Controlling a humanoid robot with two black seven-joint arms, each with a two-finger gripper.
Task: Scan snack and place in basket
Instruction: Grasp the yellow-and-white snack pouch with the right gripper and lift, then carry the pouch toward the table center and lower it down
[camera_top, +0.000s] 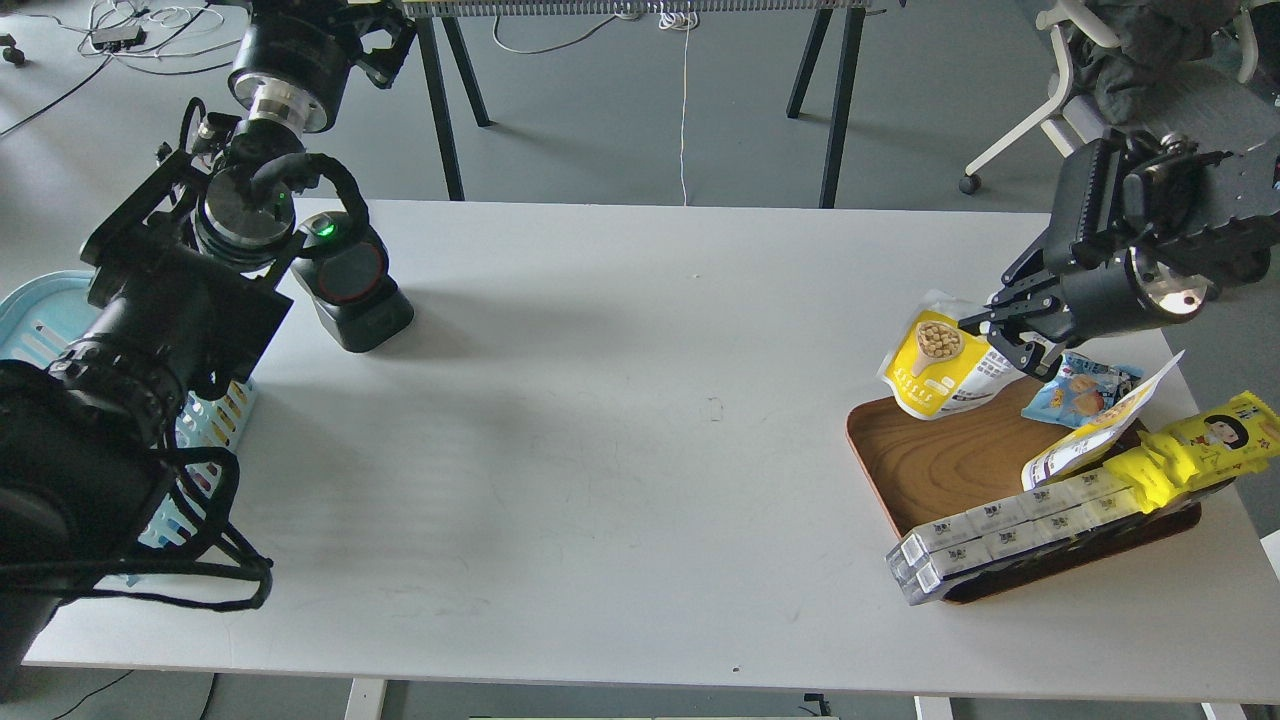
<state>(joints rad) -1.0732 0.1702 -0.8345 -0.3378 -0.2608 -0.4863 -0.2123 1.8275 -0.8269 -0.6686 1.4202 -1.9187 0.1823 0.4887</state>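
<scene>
The snack (935, 365), a yellow-and-white pouch with beans pictured on its front, hangs in the air over the far left corner of the brown wooden tray (950, 470). My right gripper (1000, 345) is shut on the pouch's right edge. The light blue basket (35, 315) sits at the table's left edge, mostly hidden behind my left arm. My left gripper (375, 40) is raised at the top left, beyond the table's far edge; it is dark and its fingers cannot be told apart.
A black scanner (350, 285) with a green light stands at the table's far left. The tray holds a blue snack bag (1080, 390), a long yellow packet with a cartoon face (1205, 450), a white packet (1095, 435) and a row of clear boxes (1000, 530).
</scene>
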